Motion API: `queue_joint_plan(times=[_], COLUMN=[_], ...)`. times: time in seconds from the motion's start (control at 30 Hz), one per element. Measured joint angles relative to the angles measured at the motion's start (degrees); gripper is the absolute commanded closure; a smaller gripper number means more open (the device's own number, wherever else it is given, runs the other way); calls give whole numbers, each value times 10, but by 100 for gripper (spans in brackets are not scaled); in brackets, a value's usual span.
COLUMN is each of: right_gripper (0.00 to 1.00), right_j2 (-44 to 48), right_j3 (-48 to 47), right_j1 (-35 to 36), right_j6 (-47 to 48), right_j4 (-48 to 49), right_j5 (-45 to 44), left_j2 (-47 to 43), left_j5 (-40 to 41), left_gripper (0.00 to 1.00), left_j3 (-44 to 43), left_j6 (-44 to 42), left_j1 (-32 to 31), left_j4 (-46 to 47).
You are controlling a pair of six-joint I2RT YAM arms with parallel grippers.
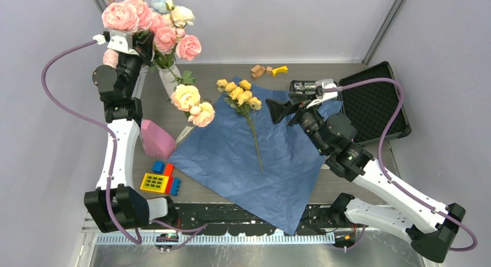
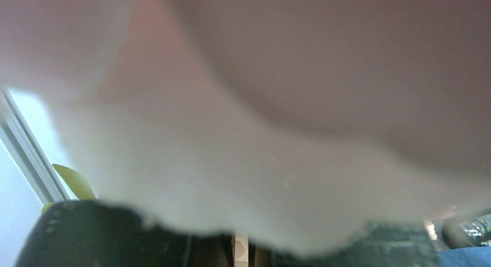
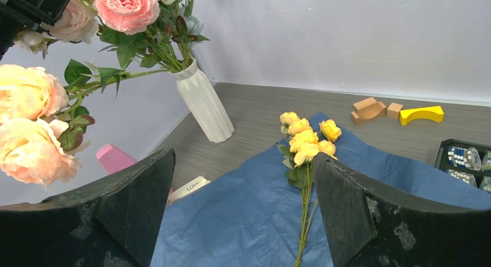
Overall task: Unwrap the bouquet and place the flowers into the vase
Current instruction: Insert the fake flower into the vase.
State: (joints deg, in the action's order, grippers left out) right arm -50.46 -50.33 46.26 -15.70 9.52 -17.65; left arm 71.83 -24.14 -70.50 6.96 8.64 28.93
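My right pincer (image 1: 288, 106) stood wide open and empty, right of the white ribbed vase (image 3: 204, 110), just past the yellow roses (image 1: 238, 93) lying on the flat blue wrap paper (image 1: 231, 157). My left pincer (image 1: 146, 51) was closed up among the big pink blooms (image 1: 124, 15) above the vase; couldn't tell if it gripped a stem.
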Motion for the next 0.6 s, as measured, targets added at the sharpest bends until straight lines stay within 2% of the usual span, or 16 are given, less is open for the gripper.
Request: queue_joint_plan(times=[0.6], right_gripper=[6], right_j2=[0], right_j3=[5], right_j1=[0], right_j6=[-7], right_j4=[-1], right_j5=[4], left_j2=[0], left_j5=[-17], left_gripper=[100], left_j3=[3], left_j6=[-44], left_j1=[-6], left_j4=[-21])
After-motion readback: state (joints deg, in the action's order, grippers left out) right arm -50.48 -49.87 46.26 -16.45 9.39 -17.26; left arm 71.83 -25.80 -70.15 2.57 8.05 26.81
